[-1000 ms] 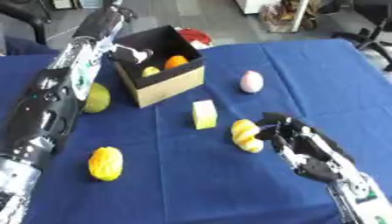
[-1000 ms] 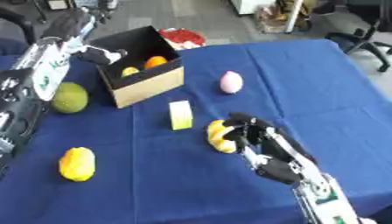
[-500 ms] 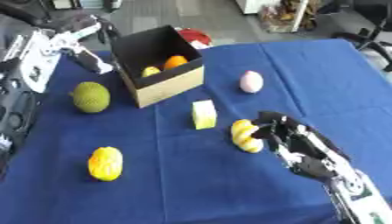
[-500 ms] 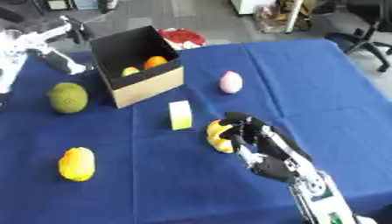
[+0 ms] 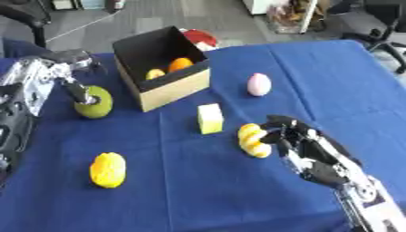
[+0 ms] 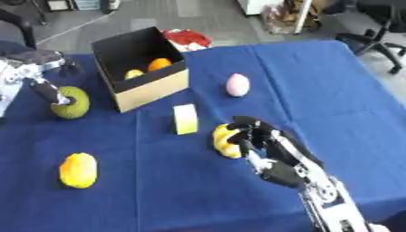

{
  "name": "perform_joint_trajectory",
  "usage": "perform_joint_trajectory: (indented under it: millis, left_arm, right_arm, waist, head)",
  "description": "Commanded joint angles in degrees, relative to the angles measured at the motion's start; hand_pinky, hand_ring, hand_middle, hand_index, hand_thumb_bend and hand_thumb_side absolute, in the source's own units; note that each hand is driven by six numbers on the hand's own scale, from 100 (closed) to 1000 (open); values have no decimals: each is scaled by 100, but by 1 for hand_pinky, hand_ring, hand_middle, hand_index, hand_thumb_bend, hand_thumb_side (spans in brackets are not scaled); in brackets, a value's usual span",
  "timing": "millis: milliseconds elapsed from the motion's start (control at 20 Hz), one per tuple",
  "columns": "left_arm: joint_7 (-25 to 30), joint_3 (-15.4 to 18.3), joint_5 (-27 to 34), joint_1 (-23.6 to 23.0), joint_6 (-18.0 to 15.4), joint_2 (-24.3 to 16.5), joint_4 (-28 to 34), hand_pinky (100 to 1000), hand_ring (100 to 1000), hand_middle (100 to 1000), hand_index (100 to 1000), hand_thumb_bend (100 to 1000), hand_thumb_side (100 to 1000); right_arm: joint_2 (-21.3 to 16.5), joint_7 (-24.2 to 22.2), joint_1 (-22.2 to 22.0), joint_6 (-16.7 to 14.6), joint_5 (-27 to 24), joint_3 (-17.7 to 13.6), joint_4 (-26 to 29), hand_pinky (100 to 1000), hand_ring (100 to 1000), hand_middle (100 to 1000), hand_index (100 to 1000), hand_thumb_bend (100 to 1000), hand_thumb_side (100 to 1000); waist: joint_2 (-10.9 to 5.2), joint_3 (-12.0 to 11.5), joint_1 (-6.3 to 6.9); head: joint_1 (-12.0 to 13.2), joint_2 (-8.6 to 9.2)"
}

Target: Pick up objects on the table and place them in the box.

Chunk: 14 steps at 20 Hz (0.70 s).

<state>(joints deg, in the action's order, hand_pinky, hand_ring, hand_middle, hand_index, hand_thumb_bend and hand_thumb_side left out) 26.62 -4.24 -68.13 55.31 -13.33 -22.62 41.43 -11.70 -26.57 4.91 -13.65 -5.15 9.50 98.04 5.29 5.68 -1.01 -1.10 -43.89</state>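
Table (image 5: 333, 81) covered in blue cloth, fills most of view. Grey floor (image 5: 151, 18) behind it. Black office chair (image 5: 379, 27) far right, wheeled base visible. Another dark chair (image 6: 20, 22) far left. Cluttered shelf or cart (image 5: 289, 13) top centre-right, contents unclear. Even indoor light.

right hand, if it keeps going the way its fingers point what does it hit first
The right hand points up and left across the blue table. Its fingers are above the yellow bumpy fruit, so it likely passes over that; what it hits first is unclear.
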Motion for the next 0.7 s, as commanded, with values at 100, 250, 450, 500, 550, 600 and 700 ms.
perform_joint_trajectory:
  millis: [100,250,450,500,550,600,700]
  left_arm:
    - [282,28,-398,68,-45,-45,-189,791,713,712,833,474,100]
    - [746,12,-662,84,-152,-52,-209,704,567,544,707,431,100]
    - [832,59,-780,119,-171,-118,41,594,415,374,548,392,100]
    - [740,83,-750,143,-167,-146,190,585,405,365,541,368,100]
    - [630,106,-670,159,-164,-177,356,580,401,361,538,357,100]
    - [496,124,-536,193,-166,-213,564,578,399,360,538,344,100]
    - [190,130,-229,267,-138,-284,1037,589,412,363,543,337,100]
  right_arm:
    - [-49,9,37,-5,6,-46,61,798,737,789,918,100,343]
    - [-50,8,34,-4,8,-47,58,798,737,789,918,100,343]
    - [-51,11,35,-6,16,-52,56,798,737,789,918,100,343]
    - [-55,13,30,-4,19,-53,51,798,737,789,918,100,342]
    - [-59,14,27,-5,21,-54,48,799,737,789,918,100,342]
    - [-62,14,24,-5,23,-55,46,799,737,789,918,100,342]
    - [-64,16,22,-7,26,-55,43,799,737,789,918,100,343]
  waist:
    - [-39,2,-11]
    - [-42,-14,-10]
    - [-50,-34,-3]
    - [-55,-38,-1]
    - [-58,-42,3]
    - [-63,-44,6]
    - [-71,-43,13]
  head:
    - [14,-23]
    - [4,-23]
    - [-7,-23]
    - [-11,-23]
    - [-13,-23]
    - [-15,-23]
    - [-11,-23]
